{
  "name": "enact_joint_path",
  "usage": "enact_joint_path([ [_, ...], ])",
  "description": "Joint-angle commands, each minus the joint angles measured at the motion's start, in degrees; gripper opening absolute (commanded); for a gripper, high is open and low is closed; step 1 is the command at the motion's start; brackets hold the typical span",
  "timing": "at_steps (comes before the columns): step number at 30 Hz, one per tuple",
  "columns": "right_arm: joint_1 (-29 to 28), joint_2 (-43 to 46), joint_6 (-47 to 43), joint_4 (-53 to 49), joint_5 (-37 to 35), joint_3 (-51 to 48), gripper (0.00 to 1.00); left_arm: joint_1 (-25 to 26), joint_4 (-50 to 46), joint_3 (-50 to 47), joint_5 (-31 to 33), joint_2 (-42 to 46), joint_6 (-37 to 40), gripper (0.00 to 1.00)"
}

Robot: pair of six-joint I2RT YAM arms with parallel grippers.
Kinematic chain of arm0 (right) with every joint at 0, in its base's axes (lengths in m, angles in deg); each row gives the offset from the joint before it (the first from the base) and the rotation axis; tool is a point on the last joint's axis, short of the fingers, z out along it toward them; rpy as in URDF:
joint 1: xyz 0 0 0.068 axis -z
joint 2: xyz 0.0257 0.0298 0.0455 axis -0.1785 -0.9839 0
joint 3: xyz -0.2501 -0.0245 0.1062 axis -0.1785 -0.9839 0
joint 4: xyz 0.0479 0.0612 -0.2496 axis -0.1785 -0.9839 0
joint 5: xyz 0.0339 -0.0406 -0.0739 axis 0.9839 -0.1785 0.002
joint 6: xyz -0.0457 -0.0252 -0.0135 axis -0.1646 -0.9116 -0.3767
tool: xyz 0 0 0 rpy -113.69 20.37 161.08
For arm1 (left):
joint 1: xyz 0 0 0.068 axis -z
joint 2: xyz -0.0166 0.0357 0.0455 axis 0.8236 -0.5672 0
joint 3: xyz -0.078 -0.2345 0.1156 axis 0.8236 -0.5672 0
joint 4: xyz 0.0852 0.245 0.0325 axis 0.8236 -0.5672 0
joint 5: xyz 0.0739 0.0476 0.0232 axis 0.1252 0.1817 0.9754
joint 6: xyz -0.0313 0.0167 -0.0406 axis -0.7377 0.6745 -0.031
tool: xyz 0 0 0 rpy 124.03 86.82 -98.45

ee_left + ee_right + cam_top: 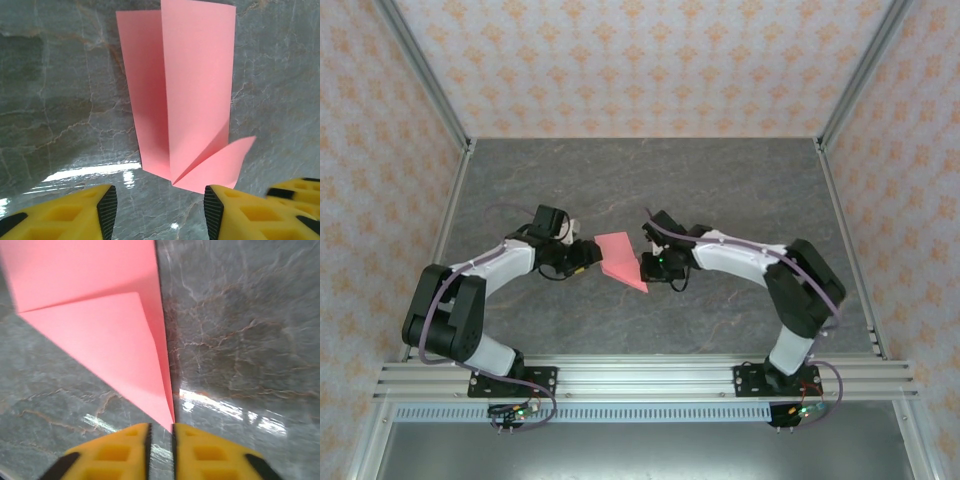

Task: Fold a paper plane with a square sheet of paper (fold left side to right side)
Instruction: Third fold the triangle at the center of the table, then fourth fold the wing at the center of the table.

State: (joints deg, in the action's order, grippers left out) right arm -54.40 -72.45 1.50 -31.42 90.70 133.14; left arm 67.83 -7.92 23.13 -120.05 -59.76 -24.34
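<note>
From overhead you see the sheet of paper (618,256) lying near the middle of the grey stone-patterned table (720,190), already creased into a narrower shape with one sharp corner pointing toward 5 o'clock. Your left gripper (584,256) sits at the paper's 9 o'clock edge and your right gripper (647,262) at its 3 o'clock edge, so the sheet lies between the two.

On the left wrist camera, the yellow fingers (75,215) stand well apart with bare table between them. The paper runs away from that gap toward 12 o'clock. Two long panels lie side by side, and a triangular flap at the 5 o'clock corner (it looks slightly raised and blurred) ends just beside the right-hand finger. Nothing is pinched there.

On the right wrist camera, your fingers (215,455) are parted only by a narrow slit, and table shows through it. The paper's sharp tip comes down from 11 o'clock and stops right at the mouth of that slit. The pads are not pressed onto it.
</note>
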Motion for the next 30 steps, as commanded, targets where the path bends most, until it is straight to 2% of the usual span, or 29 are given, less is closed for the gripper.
enact_joint_path([
  [1, -0.35, 5.95, -3.02, 3.08, -6.57, -2.98, 0.31, 0.44, 5.09, -1.92, -1.5, 0.53, -6.26, 0.53],
  [3, -0.84, 7.97, -4.62, 3.21, -7.84, -3.97, 0.36, 0.51, 8.69, -2.87, -2.93, -0.22, -8.82, 0.54],
  [6, -2.2, 9.69, -6.2, 4.0, -9.42, -5.03, 0.38, 1.42, 12.79, -2.99, -4.62, -1.94, -11.53, 0.54],
  [9, -3.82, 10.12, -7.6, 5.87, -9.7, -5.53, 0.39, 2.46, 12.28, -1.31, -3.58, -3.81, -11.51, 0.53],
  [16, -7.47, 9.76, -14.57, 9.89, -14.22, -6.04, 0.51, 3.0, 12.55, 1.17, -2.85, -6.99, -12.47, 0.52],
  [20, -8.79, 9.93, -18.19, 14.04, -13.87, -8.61, 0.53, 3.1, 14.07, 1.94, -3.5, -8.27, -13.79, 0.5],
  [24, -10.92, 8.02, -21.65, 17.64, -14.76, -10.01, 0.56, 3.26, 14.0, 2.96, -3.84, -9.28, -14.31, 0.4],
  [30, -13.81, 3.05, -24.53, 18.56, -16.15, -7.63, 0.56, 3.34, 13.07, 3.99, -3.67, -8.32, -14.54, 0.39],
])
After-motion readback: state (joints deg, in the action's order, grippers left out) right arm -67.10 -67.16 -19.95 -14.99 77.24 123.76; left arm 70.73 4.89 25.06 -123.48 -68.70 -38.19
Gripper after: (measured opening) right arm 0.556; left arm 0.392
